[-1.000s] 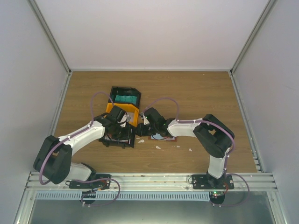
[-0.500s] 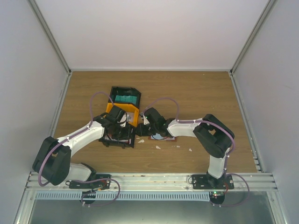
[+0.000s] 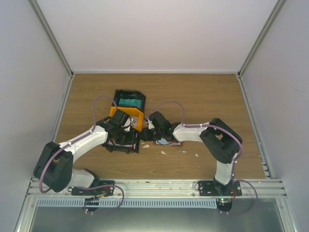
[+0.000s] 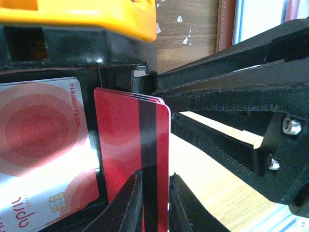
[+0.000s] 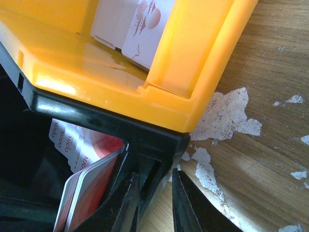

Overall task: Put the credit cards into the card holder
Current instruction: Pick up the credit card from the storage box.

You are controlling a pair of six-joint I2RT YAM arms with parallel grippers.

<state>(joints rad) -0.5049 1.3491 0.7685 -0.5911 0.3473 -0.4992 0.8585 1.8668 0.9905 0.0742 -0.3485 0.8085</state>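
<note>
My left gripper point(image 4: 155, 175) is closing on a small stack of red credit cards point(image 4: 130, 130) with a black stripe, held upright at the right wall of a black bin point(image 4: 120, 77). A red-and-white card point(image 4: 38, 145) lies flat in that bin. My right gripper point(image 5: 154, 175) straddles the bin's corner wall point(image 5: 154, 145) and is shut on it, one finger inside and one outside. In the top view both grippers, left point(image 3: 124, 139) and right point(image 3: 143, 135), meet at this bin. The reddish-brown card holder point(image 3: 179, 143) lies under the right arm, and its edge shows in the left wrist view point(image 4: 226, 24).
A yellow bin point(image 3: 137, 116) with pale cards point(image 5: 130, 24) is stacked behind the near black bin. A farther black bin holds teal cards point(image 3: 129, 102). White flakes point(image 5: 227, 113) mark the wooden table. Grey walls enclose the table.
The left arm has shifted very slightly. Both grippers stay at the black bin.
</note>
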